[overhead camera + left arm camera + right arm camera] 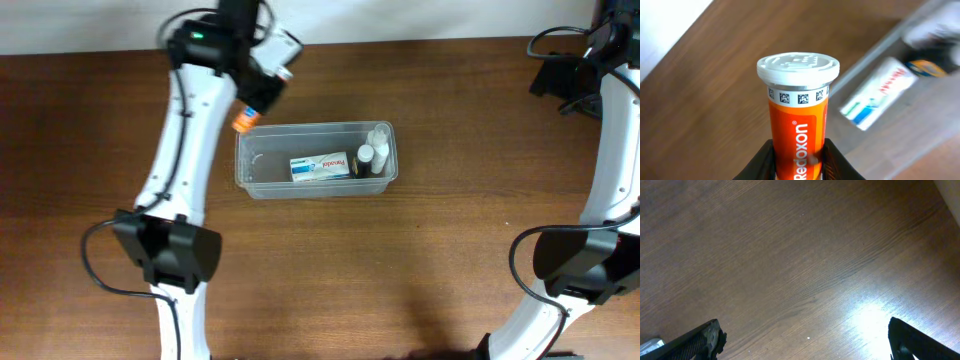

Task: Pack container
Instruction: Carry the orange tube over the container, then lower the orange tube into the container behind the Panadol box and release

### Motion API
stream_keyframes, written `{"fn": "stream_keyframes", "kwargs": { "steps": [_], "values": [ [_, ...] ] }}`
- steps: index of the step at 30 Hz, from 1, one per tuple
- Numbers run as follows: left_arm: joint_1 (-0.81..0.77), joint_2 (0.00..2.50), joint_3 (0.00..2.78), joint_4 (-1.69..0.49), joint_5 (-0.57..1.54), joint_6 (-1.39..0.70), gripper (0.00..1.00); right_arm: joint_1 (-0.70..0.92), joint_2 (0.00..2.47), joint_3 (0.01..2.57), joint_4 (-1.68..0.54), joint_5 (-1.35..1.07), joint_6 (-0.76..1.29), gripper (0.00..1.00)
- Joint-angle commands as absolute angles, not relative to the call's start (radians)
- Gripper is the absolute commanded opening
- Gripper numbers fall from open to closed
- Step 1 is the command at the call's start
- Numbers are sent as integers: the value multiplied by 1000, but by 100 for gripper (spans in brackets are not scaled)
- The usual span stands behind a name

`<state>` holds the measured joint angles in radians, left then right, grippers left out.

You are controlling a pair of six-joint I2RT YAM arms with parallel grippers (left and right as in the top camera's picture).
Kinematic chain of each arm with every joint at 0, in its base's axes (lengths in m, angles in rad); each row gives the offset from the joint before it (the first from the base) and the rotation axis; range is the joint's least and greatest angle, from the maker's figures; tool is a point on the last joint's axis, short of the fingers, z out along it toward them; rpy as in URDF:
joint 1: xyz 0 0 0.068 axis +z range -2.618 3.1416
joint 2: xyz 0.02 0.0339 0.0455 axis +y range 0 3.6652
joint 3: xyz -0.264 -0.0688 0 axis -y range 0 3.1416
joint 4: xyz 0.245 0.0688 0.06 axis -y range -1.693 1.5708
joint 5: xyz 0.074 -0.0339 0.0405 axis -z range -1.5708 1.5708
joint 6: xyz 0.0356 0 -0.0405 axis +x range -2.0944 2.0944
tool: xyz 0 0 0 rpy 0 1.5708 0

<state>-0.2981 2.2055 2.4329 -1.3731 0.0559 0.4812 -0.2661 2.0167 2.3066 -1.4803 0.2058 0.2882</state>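
Left wrist view cuts off the lower part of an orange cylindrical plastic tube with a white moulded cap. Only "Redoxon" and a band of small printed codes can be read on it. The black left fingers are clamped on the orange tube from both sides, and only their tips show at the bottom edge. Behind it everything is blurred: a white box and a dark bottle are smears.

From overhead, the left arm hides most of that tube, which is held above the brown wood-grain counter, just beyond the far left corner of the clear, rectangular plastic container with rounded corners. The container sits at the centre of the counter. In it lie the white box with blue and green print, the small dark bottle with a white top and pale bottles at the right end, too small to count.

The right fingers stand wide apart over bare wood, holding nothing.
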Motion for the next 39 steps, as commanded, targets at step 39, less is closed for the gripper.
{"fn": "stream_keyframes", "kwargs": {
  "steps": [39],
  "values": [
    [-480, 2520, 2420, -1312, 78, 746, 25, -269, 2015, 2311, -1478, 221, 297, 98]
  ]
}}
